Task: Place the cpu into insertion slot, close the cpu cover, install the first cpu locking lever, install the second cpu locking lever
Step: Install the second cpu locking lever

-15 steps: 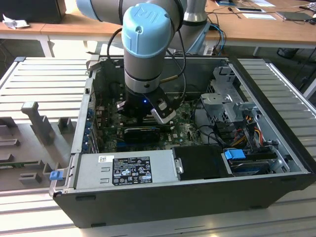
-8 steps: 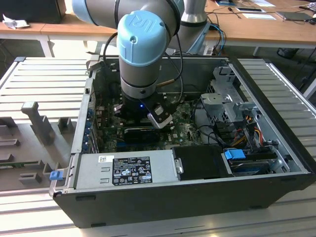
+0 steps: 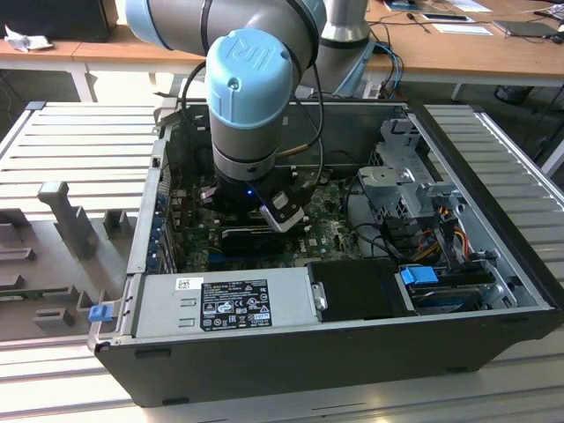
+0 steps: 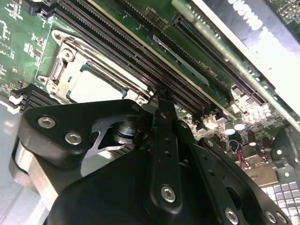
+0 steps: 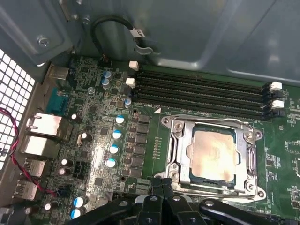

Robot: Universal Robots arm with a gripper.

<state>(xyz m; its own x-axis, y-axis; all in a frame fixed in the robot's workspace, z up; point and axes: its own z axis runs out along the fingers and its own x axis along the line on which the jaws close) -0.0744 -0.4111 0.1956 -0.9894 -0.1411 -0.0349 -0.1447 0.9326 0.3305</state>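
Note:
The cpu (image 5: 213,152) lies flat in the insertion slot, its dull silver top showing through the window of the cpu cover (image 5: 177,146). The cover is down over it, and the slot itself is mostly hidden beneath them. In the second wrist view the same cpu (image 4: 96,86) and cover (image 4: 101,61) sit just beyond my black fingertips. My gripper (image 5: 161,183) hangs at the socket's near edge, shut, with nothing between its fingers. In the exterior view my gripper (image 3: 264,216) is low inside the open computer case, over the green motherboard (image 3: 326,233).
Long black memory slots (image 5: 201,91) run alongside the socket. Capacitors (image 5: 115,150) and rear ports (image 5: 42,126) crowd the board. A power supply (image 3: 229,300) and a drive cage (image 3: 405,176) stand inside the case, whose walls close in around the arm.

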